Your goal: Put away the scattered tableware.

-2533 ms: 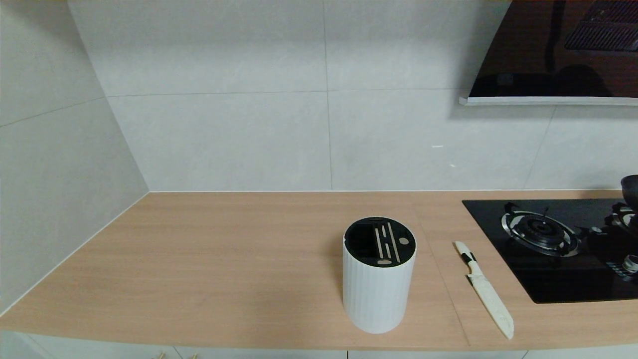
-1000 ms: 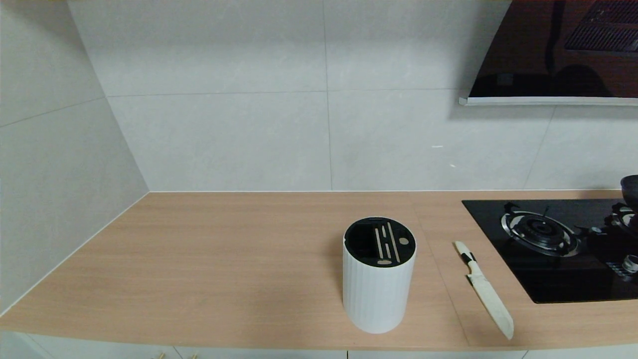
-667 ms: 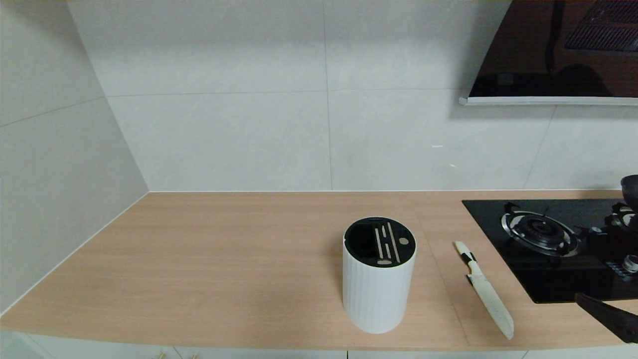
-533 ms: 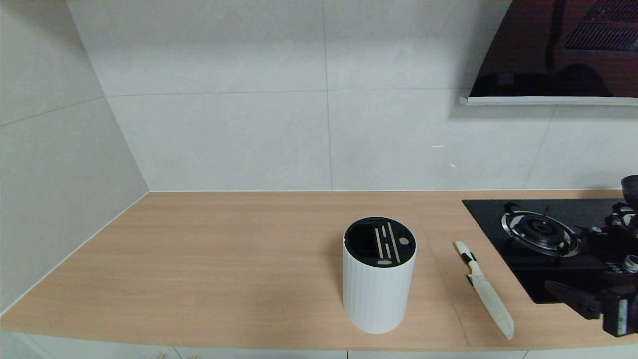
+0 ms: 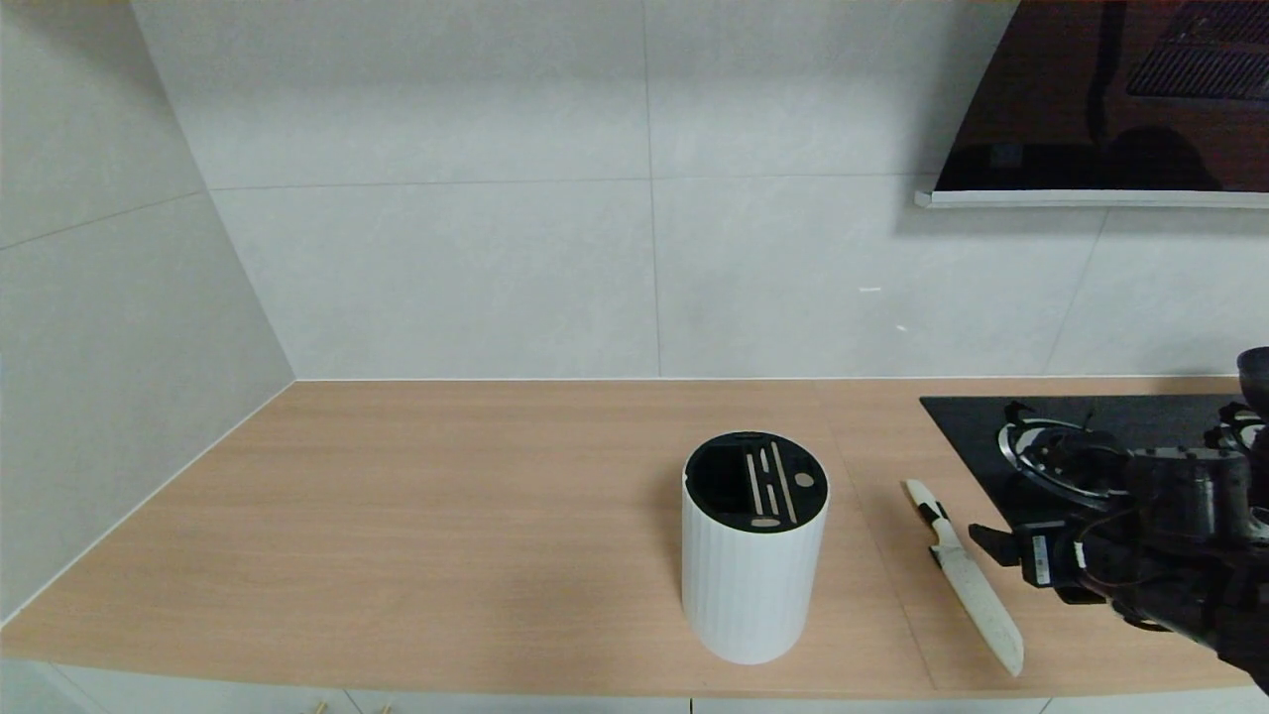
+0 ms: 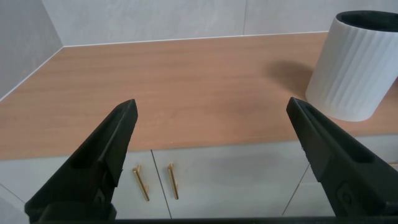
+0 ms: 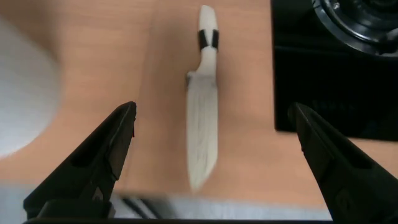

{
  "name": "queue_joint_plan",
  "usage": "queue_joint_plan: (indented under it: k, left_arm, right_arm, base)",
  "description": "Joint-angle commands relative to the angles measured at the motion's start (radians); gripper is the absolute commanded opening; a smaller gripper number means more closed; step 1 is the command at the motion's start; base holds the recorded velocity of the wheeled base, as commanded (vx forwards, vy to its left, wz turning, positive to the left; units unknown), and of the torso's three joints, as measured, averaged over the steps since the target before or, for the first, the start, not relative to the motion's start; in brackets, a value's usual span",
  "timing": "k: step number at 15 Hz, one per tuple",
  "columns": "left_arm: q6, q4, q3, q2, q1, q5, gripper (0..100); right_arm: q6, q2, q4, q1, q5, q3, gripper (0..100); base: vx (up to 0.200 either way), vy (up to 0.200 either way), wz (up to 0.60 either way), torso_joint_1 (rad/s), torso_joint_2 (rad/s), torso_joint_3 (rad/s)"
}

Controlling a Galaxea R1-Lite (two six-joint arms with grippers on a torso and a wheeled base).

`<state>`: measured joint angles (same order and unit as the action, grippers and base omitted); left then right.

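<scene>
Moving toward the knife (image 7: 203, 134), right gripper (image 7: 212, 112) spread wide.
Knife lies flat on the counter (image 5: 446, 516) between holder (image 5: 753, 545) and stove (image 5: 967, 416), ahead of the open jaws, untouched; left gripper (image 6: 211, 106) spread too.

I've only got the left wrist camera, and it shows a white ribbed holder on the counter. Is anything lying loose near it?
Observer: Yes, a knife lies flat on the counter between the holder and the stove, touching neither.
Operator: Where's the right gripper?
Observer: By the stove's near left corner, beside the knife, fingers open.
Operator: Which way does the knife lie?
Observer: Handle toward the wall, blade tip toward the counter's front edge.
</scene>
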<state>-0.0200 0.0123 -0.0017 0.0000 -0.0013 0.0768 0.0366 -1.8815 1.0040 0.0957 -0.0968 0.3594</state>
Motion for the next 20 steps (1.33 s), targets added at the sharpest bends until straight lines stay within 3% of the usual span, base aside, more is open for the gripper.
queue_joint_plan:
  k: [1,6,12,20]
  left_arm:
    - [0.0,0.0,0.0,0.0,0.0,0.0,100]
    - [0.002,0.0,0.0,0.0,0.0,0.0,100]
    - [0.0,0.0,0.0,0.0,0.0,0.0,100]
    - [0.002,0.0,0.0,0.0,0.0,0.0,100]
  right_arm:
    - [0.0,-0.153,0.03,0.015,-0.011,0.044,100]
    - [-0.003,-0.275,0.044,0.027,-0.006,0.087,100]
    - [0.0,-0.459,0.223,0.024,-0.011,0.145,100]
    - [-0.049,-0.505,0.235,-0.016,0.009,0.194,100]
  base:
    - [0.0,0.0,0.0,0.0,0.0,0.0]
    - [0.0,0.0,0.0,0.0,0.0,0.0]
    - [0.0,0.0,0.0,0.0,0.0,0.0]
    - [0.0,0.0,0.0,0.0,0.0,0.0]
